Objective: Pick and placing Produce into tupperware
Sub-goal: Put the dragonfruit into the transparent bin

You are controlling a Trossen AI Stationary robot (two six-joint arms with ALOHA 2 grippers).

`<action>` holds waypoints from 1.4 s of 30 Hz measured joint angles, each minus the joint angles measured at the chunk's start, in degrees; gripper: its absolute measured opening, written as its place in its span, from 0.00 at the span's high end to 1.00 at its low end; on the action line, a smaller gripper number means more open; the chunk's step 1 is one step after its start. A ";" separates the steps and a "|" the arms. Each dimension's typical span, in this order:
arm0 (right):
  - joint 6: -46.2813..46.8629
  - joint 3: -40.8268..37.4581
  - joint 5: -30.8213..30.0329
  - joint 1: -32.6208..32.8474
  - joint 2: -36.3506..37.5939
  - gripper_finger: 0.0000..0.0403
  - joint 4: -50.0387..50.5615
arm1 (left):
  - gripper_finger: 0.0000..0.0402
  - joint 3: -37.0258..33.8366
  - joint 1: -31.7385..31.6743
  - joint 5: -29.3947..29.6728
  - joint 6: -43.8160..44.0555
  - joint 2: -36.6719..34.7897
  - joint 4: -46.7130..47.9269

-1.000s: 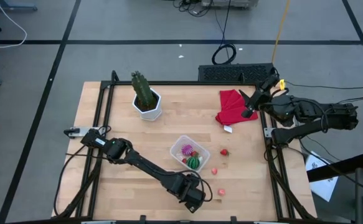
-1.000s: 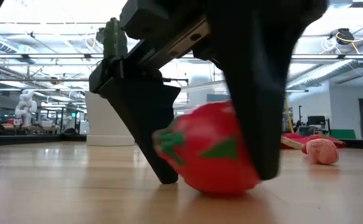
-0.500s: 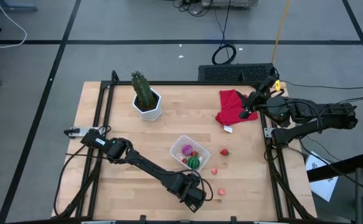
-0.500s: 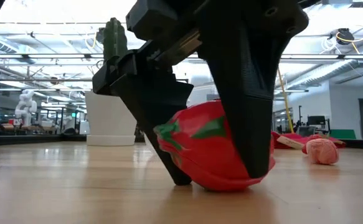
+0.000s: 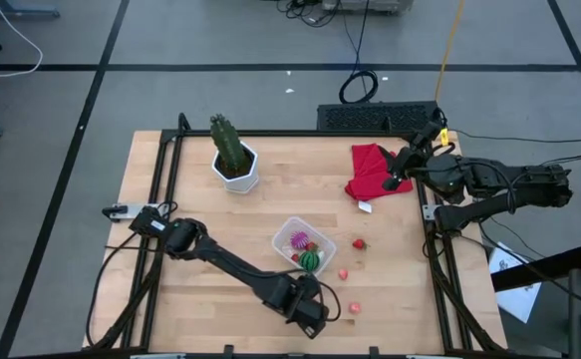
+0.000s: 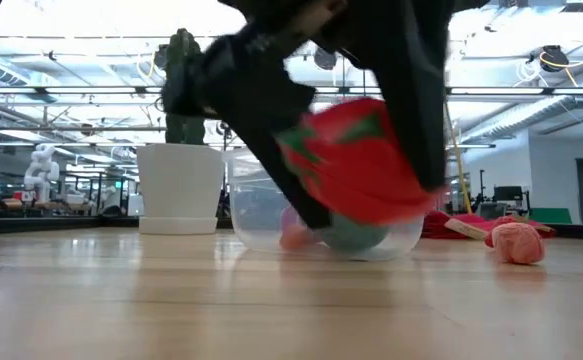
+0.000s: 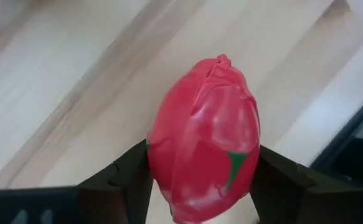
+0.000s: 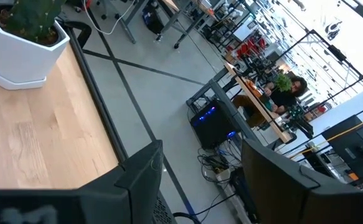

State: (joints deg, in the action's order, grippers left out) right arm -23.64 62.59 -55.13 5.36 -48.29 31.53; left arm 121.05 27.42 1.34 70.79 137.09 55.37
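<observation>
Near the table's front edge, short of the tupperware (image 5: 303, 245): left gripper (image 5: 313, 317), fingers pinched on a red strawberry (image 7: 203, 137), lifted clear of the wood. Step in hand, by my reckoning: carrying. Next move: swing over the tupperware, then release. Tupperware contents: green melon (image 5: 312, 260), purple piece (image 5: 299, 240). Loose beside it: three berries (image 5: 359, 243). Right gripper (image 5: 400, 172): idle over the red cloth (image 5: 371, 170), fingers parted, empty.

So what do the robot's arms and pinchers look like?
Both arms are dark, nearly black, built from chunky jointed links. The left arm trails black cables by its base and ends in the left gripper, which has two flat, angular black fingers. The right gripper has the same wedge-shaped black fingers, with a small yellow tag and cables beside that arm.
</observation>
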 joint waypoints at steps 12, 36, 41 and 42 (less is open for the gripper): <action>-1.07 0.00 -0.03 0.00 0.06 0.48 -0.14 | 0.45 0.04 3.86 -3.41 9.13 -5.72 5.03; -2.64 0.00 -0.28 0.01 3.34 0.48 -0.44 | 0.44 0.09 -13.22 3.33 -11.72 -16.43 11.66; -2.64 0.00 -0.27 0.01 4.66 0.48 -0.44 | 0.44 0.09 -16.63 3.91 -13.32 -16.41 11.13; -2.64 0.00 -0.26 0.01 4.84 0.48 -0.44 | 0.44 0.09 -16.88 3.82 -13.92 -16.41 10.53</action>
State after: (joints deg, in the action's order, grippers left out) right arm -26.28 62.59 -55.40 5.37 -43.45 31.09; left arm 121.14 10.55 5.16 56.87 120.68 65.89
